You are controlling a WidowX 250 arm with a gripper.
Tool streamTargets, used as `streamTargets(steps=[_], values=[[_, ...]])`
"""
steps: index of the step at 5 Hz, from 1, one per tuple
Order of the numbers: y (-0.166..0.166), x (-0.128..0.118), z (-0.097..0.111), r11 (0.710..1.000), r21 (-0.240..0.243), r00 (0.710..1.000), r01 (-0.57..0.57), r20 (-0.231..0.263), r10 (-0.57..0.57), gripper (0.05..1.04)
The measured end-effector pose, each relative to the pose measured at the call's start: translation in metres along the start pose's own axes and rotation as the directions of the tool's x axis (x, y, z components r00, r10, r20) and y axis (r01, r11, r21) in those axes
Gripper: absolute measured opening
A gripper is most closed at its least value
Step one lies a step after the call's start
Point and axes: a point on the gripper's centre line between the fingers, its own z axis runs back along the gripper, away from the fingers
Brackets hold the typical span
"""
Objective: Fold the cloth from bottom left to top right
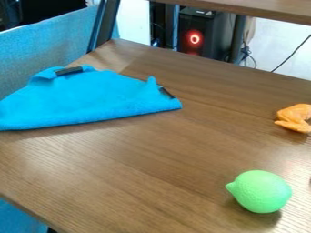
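Cloth [91, 98]: we see it bright blue, doubled over and rumpled at the upper left of the table [158, 168], running to the view's left edge, with dark tags [69, 71] at its top and right corner.
Lime [262, 191]: we find it green, at the lower right, well apart from the cloth.
Orange object [295, 118]: we see it at the right edge, farther back than the lime.
Gripper: we cannot tell its state.
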Motion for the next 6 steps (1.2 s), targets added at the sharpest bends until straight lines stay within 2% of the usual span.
streamTargets(steps=[1,2,4,6], values=[[-0.001,0.0,-0.01,1.0,-0.017,1.0,-0.003,-0.026,0.002,1.0],[0.003,-0.005,-0.015,0.997,-0.056,0.998,-0.048,-0.032,0.046,1.0],[0.022,-0.029,-0.03,0.982,-0.125,0.988,-0.143,-0.075,0.134,1.0],[0.041,-0.065,-0.076,0.978,-0.121,0.982,-0.169,-0.109,0.156,0.999]])
